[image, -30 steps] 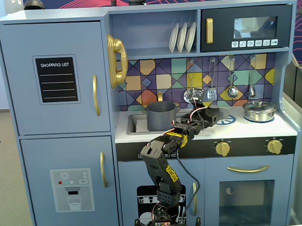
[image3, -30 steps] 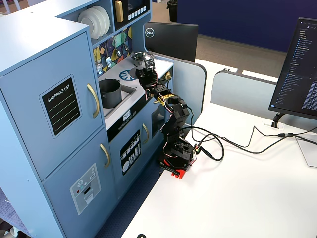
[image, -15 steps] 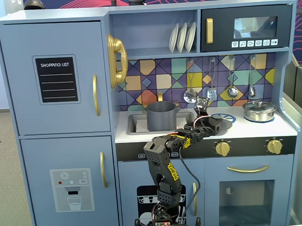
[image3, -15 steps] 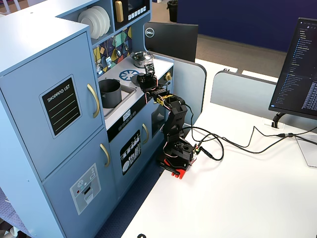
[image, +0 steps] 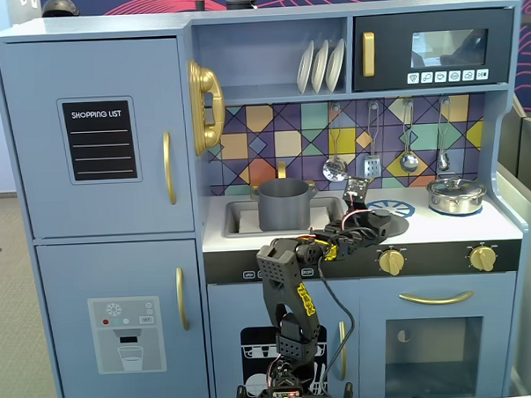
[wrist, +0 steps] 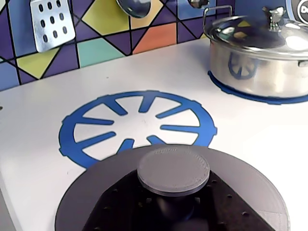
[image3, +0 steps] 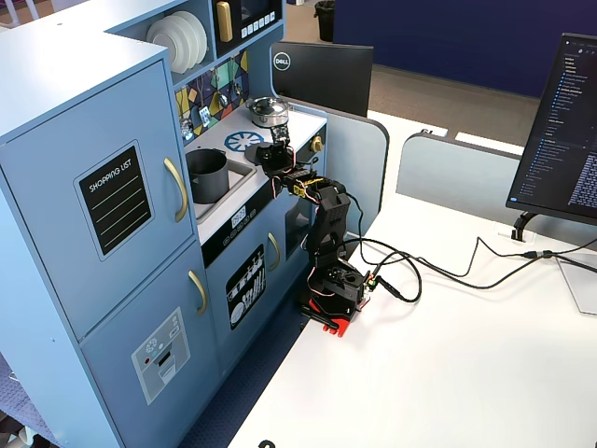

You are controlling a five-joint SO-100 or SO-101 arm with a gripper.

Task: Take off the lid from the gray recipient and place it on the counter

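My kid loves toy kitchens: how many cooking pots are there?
2: a matte dark gray cylindrical pot, uncovered, in the recessed sink; a shiny silver steel pot with its glass lid on, on the right blue burner print. Others may be hidden.

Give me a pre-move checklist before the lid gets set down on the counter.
1. Lid off the gray pot: ok, the pot stands open in the sink.
2. Lid held by the tool: ok in the wrist view, though the fingers are mostly hidden under it.
3. Landing spot free: ok, the blue burner ahead is bare.
4. Clearance from the steel pot: ok, it sits apart on the far right.
5. Lid level: ok, roughly flat.
6. Height above the counter: cannot tell.
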